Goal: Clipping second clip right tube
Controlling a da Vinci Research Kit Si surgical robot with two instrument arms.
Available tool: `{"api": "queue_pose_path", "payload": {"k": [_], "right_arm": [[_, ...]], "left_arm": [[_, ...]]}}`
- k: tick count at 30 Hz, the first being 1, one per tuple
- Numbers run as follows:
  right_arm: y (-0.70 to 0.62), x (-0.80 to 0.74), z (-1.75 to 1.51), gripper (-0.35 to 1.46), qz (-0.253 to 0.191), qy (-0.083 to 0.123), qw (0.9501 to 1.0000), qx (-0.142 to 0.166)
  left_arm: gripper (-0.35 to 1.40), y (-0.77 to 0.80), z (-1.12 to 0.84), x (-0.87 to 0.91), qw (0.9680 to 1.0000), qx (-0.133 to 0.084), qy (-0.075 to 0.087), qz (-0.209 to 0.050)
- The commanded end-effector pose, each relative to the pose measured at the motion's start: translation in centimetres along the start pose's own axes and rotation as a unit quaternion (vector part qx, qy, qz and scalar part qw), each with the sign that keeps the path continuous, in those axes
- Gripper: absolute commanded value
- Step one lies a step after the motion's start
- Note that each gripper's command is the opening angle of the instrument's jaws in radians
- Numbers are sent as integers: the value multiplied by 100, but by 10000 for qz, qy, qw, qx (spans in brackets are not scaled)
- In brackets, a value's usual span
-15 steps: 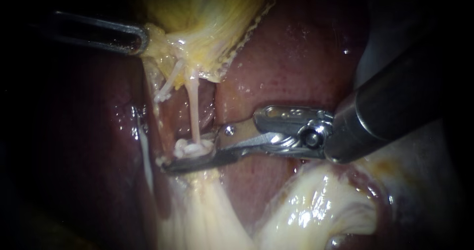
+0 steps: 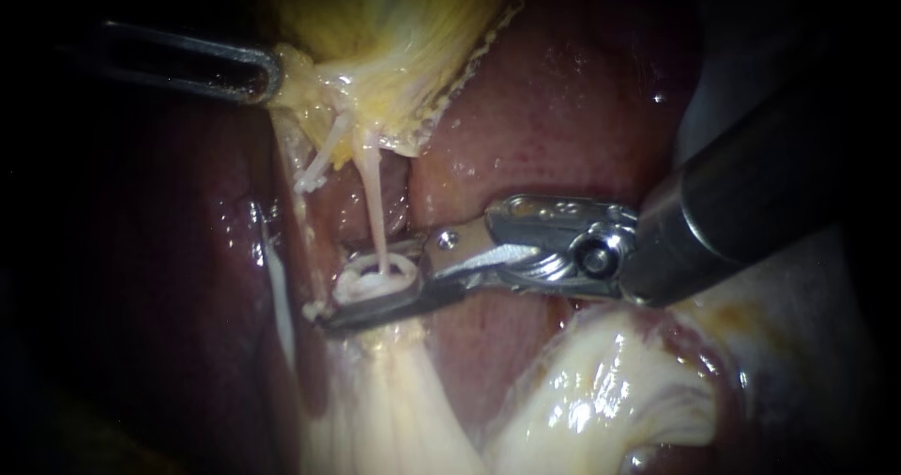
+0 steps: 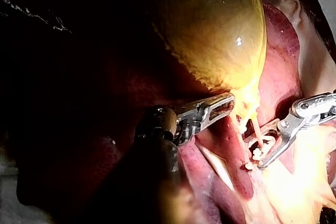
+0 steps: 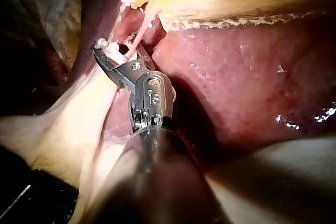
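jaws of the right instrument (image 2: pixel 340 285) have parted since the earlier frame, where they lay close over a bunched white mass. the white clip (image 2: pixel 380 278) now shows as a flattened loop around the foot of the right tube (image 2: pixel 374 203).

nearest the lens, a glistening pale fold (image 2: pixel 582 400) lies under the right shaft. beyond it the 2 jaws stand apart with a gap between them: the clip rests against the lower jaw, and the upper jaw appears clear of it. only 1 clip can be made out; a further one cannot be told apart from it. the tube runs taut up to the gallbladder (image 2: pixel 375 24), with a thinner strand (image 2: pixel 319 156) just beside it. farthest, the left instrument (image 2: pixel 270 76) has its jaws closed on the gallbladder's yellow fringe, holding it stretched.

risk: whether the clip has latched fully cannot be seen. a jaw catching the loop on withdrawal would likely drag it along the thin, tensioned tube or tear the tube.

the lower jaw tip sits near the dark liver (image 2: pixel 563 109) edge, and liver walls the cleft on both sides. open room lies back along the shaft, toward the right.
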Motion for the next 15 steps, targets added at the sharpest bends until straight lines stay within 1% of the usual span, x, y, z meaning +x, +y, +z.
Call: {"api": "queue_pose_path", "payload": {"k": [1,2,4,7,9,11,13,15], "right_arm": [[0,1,-5,50,1,13,10000,19],[0,2,-9,50,10,15,10000,24],[0,6,-21,50,50,134,9999,77],[0,12,-36,50,99,250,9993,268],[0,12,-43,50,111,335,9983,467],[-1,11,-42,50,346,478,9954,752],[-1,9,-38,50,593,626,9909,1034],[-3,9,-34,50,773,690,9867,1252]], "left_arm": [[-35,0,-1,0,10000,8,2,4],[-35,0,-1,0,10000,9,2,4],[-35,0,-1,0,10000,9,3,4],[-35,0,-1,0,10000,9,3,4],[-35,0,-1,0,10000,9,3,4],[-35,0,-1,0,10000,9,3,4],[-35,0,-1,0,10000,9,3,4],[-35,0,-2,0,10000,10,3,4]]}}
